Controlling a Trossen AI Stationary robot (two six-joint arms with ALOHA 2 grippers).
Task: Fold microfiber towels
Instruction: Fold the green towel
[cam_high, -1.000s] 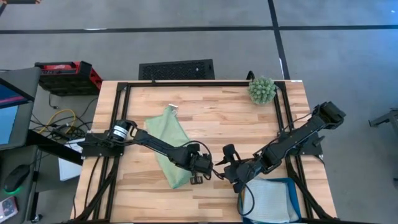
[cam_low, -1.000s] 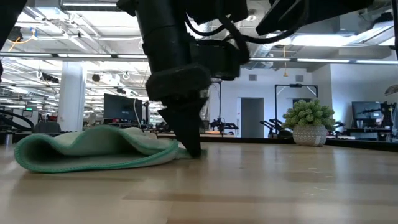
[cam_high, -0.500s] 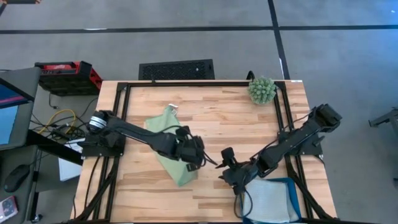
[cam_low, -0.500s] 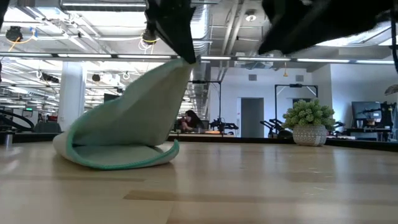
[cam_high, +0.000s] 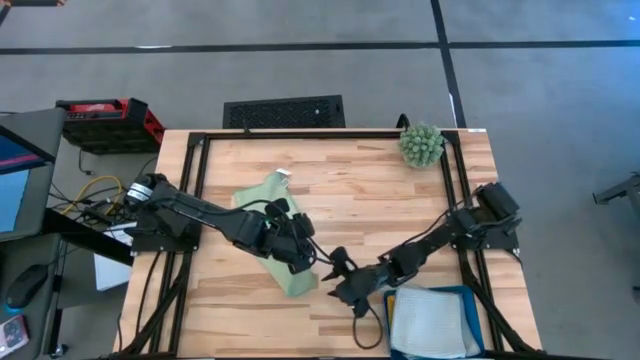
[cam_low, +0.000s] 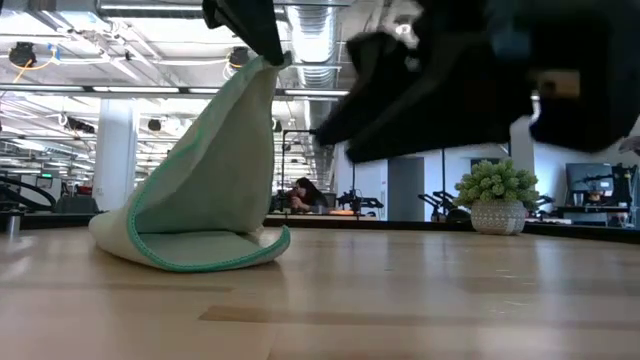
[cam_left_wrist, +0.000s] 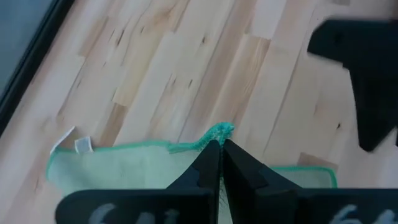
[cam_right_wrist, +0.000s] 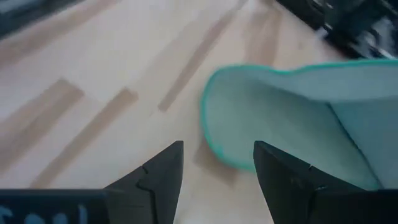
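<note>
My left tool (cam_left_wrist: 220, 163) is clamped on one corner of the light green microfiber towel (cam_low: 205, 190), lifting it off the wooden worktop (cam_high: 350, 175) to fold it over. My right tool (cam_right_wrist: 214, 165) moves in toward the towel, fingers apart (its far layers are hidden).

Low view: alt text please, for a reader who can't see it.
The left gripper, shut on a corner, lifts the light green towel into a tent, its lower edge on the wooden table. The right arm looms dark at upper right; a spiky plant stands behind.
</note>
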